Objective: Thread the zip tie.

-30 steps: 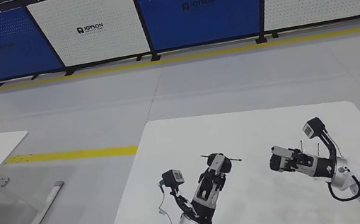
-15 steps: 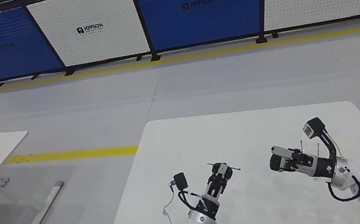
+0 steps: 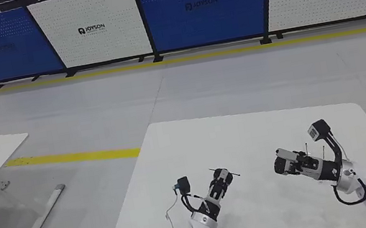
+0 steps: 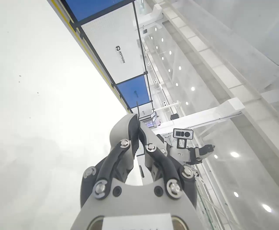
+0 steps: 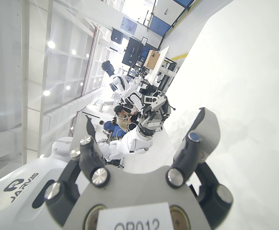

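With left gripper (image 4: 136, 124) pinched shut on the thin black zip tie (image 4: 137, 106), held crosswise low over the bench (image 3: 244, 133), and right gripper (image 5: 145, 114) spread wide well apart, hold the tie level and close in slowly on its free tip.

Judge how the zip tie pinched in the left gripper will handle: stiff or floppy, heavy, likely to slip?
The zip tie looks fairly stiff: it juts sideways from the left gripper without drooping. It is probably very light, being a thin strip. It may pivot or slip, since the shut fingers pinch only a short stretch.
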### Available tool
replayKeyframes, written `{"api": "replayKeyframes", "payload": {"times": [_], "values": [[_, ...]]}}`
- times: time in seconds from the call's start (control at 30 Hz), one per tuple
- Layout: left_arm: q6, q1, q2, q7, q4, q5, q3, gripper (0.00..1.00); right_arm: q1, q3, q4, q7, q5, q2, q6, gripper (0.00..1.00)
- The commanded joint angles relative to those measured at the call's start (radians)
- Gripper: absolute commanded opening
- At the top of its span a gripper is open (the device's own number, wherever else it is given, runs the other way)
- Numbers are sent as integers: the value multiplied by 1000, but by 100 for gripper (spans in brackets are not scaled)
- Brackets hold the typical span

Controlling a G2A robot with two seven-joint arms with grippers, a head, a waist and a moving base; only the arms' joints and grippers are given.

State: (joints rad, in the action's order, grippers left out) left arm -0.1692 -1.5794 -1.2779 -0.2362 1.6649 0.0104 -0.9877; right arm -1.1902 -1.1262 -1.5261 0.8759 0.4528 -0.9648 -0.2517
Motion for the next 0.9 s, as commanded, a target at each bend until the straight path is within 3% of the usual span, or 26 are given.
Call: {"api": "replayKeyframes", "payload": {"times": [0.0, 0.2, 0.33, 0.53, 0.63, 0.87], "values": [[0, 0, 0, 0, 0, 0, 0, 0, 0, 0, 0, 0, 0, 0, 0, 100], [-22, -3, -1, 13, 19, -12, -5, 0, 0, 0, 0, 0, 0, 0, 0, 100], [-51, -28, 3, 46, 52, -31, -18, 0, 0, 0, 0, 0, 0, 0, 0, 100], [-51, -28, 3, 46, 52, -31, -18, 0, -2, -1, -2, -12, -11, 0, 4, 100], [-51, -28, 3, 46, 52, -31, -18, 0, 1, -23, -36, -33, -121, 8, 53, 100], [-51, -28, 3, 46, 52, -31, -18, 0, 6, -165, -92, 73, -262, 46, 234, 100]]}}
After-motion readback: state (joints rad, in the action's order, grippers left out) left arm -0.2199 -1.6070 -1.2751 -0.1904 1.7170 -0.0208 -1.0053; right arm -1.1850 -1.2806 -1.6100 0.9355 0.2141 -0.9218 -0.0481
